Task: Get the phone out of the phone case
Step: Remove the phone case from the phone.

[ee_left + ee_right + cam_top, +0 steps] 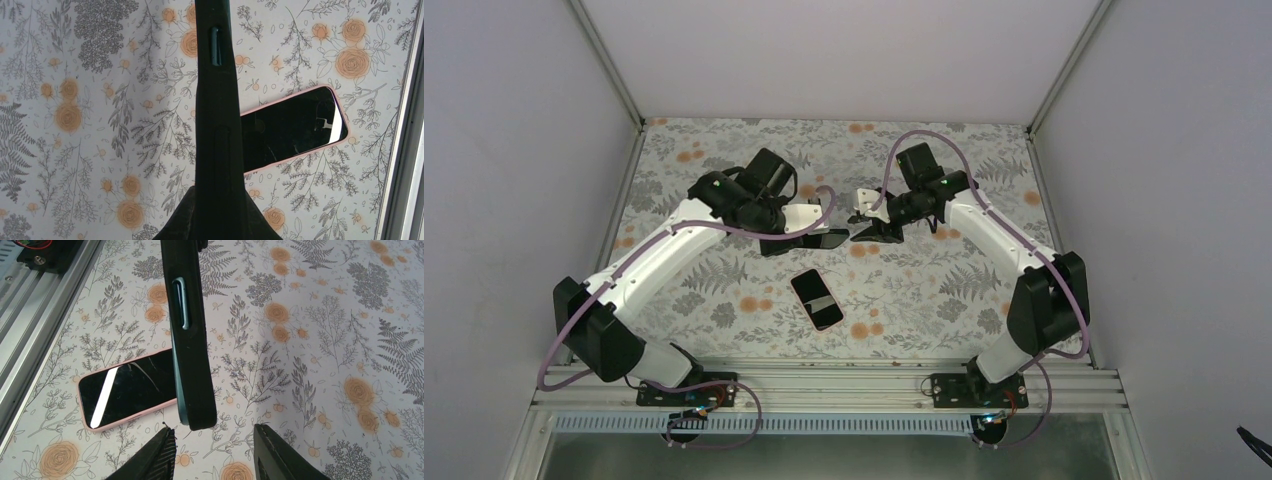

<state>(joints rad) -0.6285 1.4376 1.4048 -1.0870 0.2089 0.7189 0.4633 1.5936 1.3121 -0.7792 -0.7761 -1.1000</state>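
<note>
A dark teal phone in a black case [809, 242] is held edge-on above the floral table. My left gripper [796, 226] is shut on one end of it. In the left wrist view the case [217, 100] runs up from my shut left gripper [218, 210], with a teal side button showing. My right gripper [865, 226] is open at the case's other end. In the right wrist view the case [192, 340] ends just beyond the open right gripper [215, 437], apart from both fingers [162, 450].
A second phone in a pink case [816, 298] lies screen up on the table, below the held phone; it also shows in the left wrist view [295, 127] and the right wrist view [125, 390]. An aluminium rail [30, 315] runs along the near table edge.
</note>
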